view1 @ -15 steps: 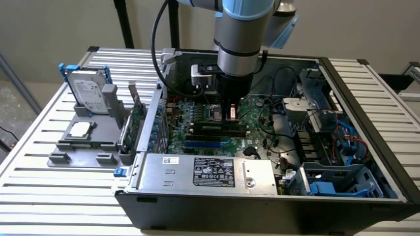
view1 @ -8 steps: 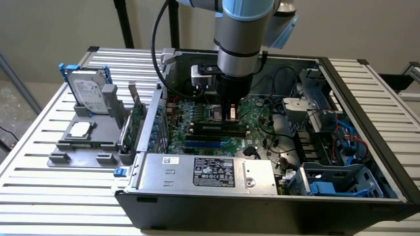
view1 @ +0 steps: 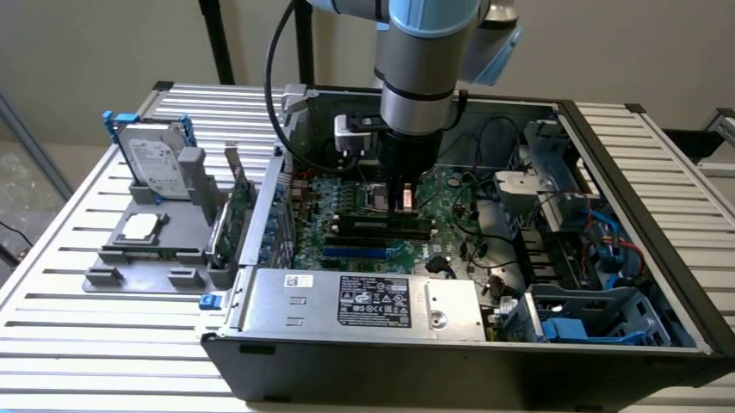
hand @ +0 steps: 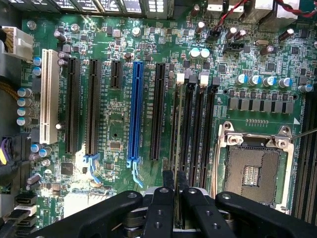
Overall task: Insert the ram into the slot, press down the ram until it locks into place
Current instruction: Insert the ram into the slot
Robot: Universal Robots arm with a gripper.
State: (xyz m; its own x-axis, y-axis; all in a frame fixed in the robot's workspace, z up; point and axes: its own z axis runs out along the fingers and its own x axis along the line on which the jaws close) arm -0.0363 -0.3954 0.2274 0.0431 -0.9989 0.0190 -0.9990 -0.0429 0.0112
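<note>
Ram (hand: 177, 129) stands on edge, lengthwise over the slot (hand: 181, 106), the black memory socket farthest from the processor socket (hand: 252, 168). The gripper (hand: 175, 187) holds it from above with the jaws drawn close and clamped on the board's two faces. This grip keeps the stick upright and in line with the socket. Whether it is fully seated cannot be told. A white end clip (hand: 180, 77) marks the slot's far end. The motherboard (hand: 114, 124) lies flat inside an open computer case (view1: 460, 348) on a slatted metal table (view1: 69, 318). A grey parts fixture (view1: 144, 258) stands at the exterior view's left.
</note>
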